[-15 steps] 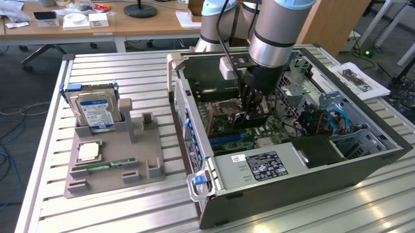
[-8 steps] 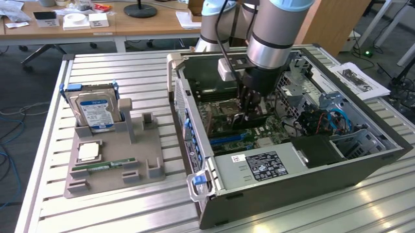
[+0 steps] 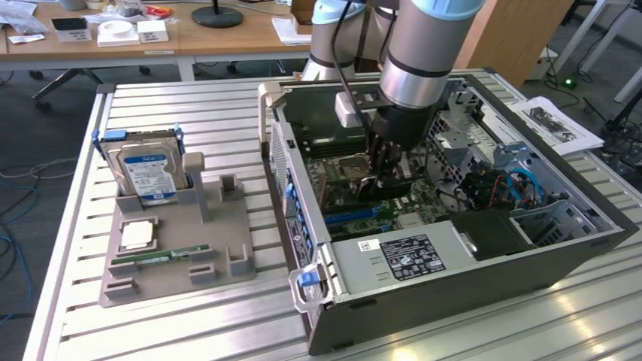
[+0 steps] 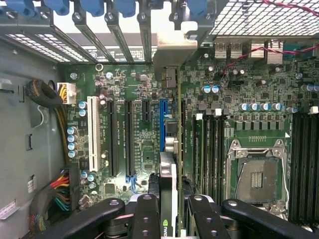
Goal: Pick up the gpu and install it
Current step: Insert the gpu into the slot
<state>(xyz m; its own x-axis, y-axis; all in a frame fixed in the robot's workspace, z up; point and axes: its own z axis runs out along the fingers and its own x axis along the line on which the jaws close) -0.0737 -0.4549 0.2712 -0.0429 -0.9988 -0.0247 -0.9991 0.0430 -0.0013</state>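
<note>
Your pincer (image 4: 168,215) is narrowed onto the gpu (image 4: 168,179), gripping the thin card by its two flat faces. That hold carries it edge-on, which I judge is meant to point its contact edge at the motherboard (image 4: 144,164). The card sits deep inside the open computer case (image 3: 471,263) and runs in line with the blue expansion slot (image 4: 162,117). Its silver end bracket (image 4: 172,55) reaches the rear wall, where a bracket would be fastened. You cannot tell from here whether the edge has entered the slot. Around it on the board you can count one white slot (image 4: 92,132), that one blue slot, at least three black slots, and one open CPU socket (image 4: 256,174). Outside the case, at the exterior view's left, the grey parts holder (image 3: 216,233) rests on the slatted table (image 3: 201,120). It carries three parts: one hard drive (image 3: 146,173) standing upright in its cradle, one CPU (image 3: 137,235) lying flat, and one green RAM stick (image 3: 165,256) in its groove. Each moulded seat likely keeps its part at a known pose for pickup.
</note>
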